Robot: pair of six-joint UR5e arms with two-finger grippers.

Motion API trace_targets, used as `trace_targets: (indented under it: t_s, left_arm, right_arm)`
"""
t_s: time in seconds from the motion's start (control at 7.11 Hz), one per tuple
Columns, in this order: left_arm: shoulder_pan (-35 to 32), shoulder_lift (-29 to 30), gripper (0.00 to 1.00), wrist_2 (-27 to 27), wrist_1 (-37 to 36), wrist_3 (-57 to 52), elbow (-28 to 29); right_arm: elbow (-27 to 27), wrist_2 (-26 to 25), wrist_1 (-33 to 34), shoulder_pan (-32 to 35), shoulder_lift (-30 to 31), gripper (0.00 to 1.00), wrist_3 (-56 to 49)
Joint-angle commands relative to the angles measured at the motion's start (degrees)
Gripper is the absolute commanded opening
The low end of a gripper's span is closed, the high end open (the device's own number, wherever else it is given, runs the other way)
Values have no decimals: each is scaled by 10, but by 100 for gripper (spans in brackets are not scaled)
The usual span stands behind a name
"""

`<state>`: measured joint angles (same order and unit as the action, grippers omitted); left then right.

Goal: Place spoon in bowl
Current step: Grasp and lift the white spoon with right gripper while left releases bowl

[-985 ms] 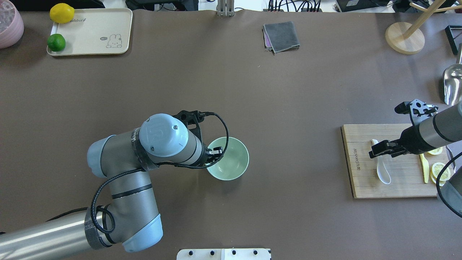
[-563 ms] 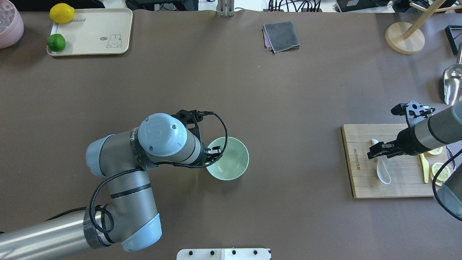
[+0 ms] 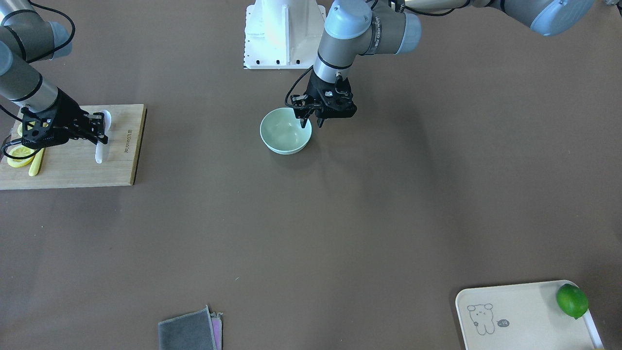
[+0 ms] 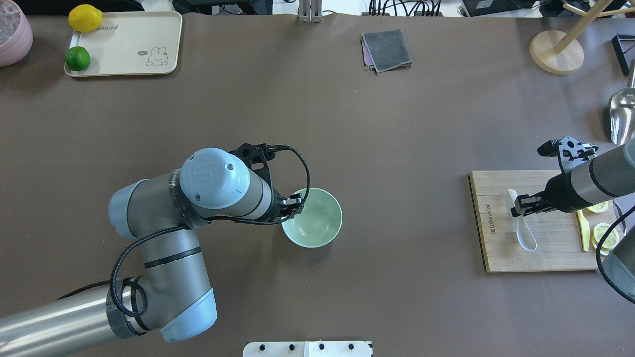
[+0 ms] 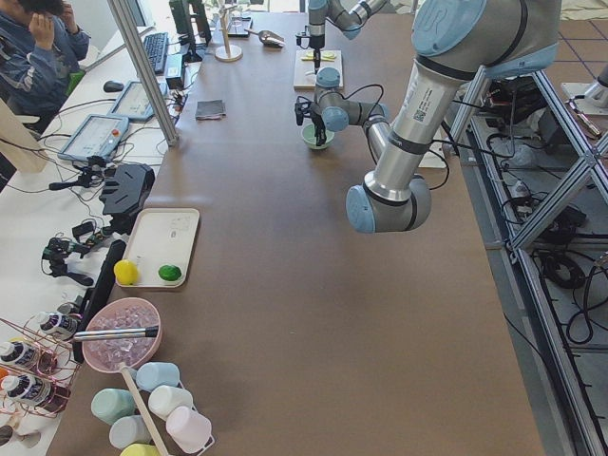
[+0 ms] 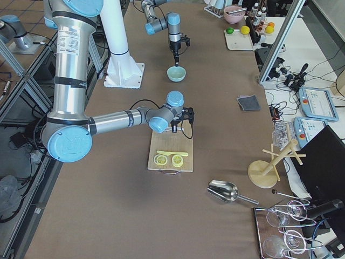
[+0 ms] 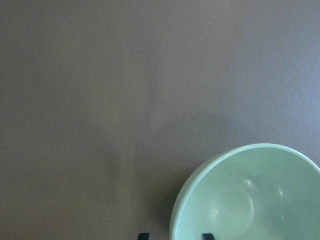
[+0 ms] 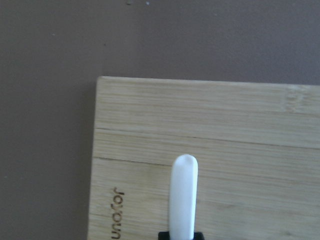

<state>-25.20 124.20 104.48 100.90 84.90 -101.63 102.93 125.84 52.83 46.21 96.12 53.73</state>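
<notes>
The left fingers (image 4: 296, 201) stand apart astride the rim of the one mint bowl (image 4: 322, 220), mid-tabletop (image 4: 397, 148), gripping nothing. Well to its right, the one white spoon (image 4: 527, 237) lies on the single cutting board (image 4: 501, 253), with the right fingers (image 4: 520, 204) clenched on its handle. It looks glossy, stiff and light, likely slippery and chippable, so it wants a firm pinch on the thick handle. One yellow knife (image 4: 584, 230) lies beyond.
</notes>
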Motion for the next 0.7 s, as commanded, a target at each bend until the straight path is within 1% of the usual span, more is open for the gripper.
trace_targets:
  t_s: [0.0, 0.14, 0.28, 0.42, 0.56]
  left_arm:
    - [-42, -59, 57, 38, -3, -34, -71]
    - [-73, -95, 59, 69, -2, -73, -95]
    - [-97, -141, 59, 96, 1, -122, -117]
    - [-125, -182, 60, 120, 3, -175, -130]
    - [-149, -210, 61, 135, 4, -221, -130]
  right_arm:
    - [24, -2, 11, -3, -47, 0, 5]
    - [25, -6, 43, -20, -113, 0, 64]
    - [25, -63, 77, -82, -186, 0, 138]
    - [25, -141, 141, -140, -263, 0, 186]
    - [22, -192, 211, -192, -343, 0, 253]
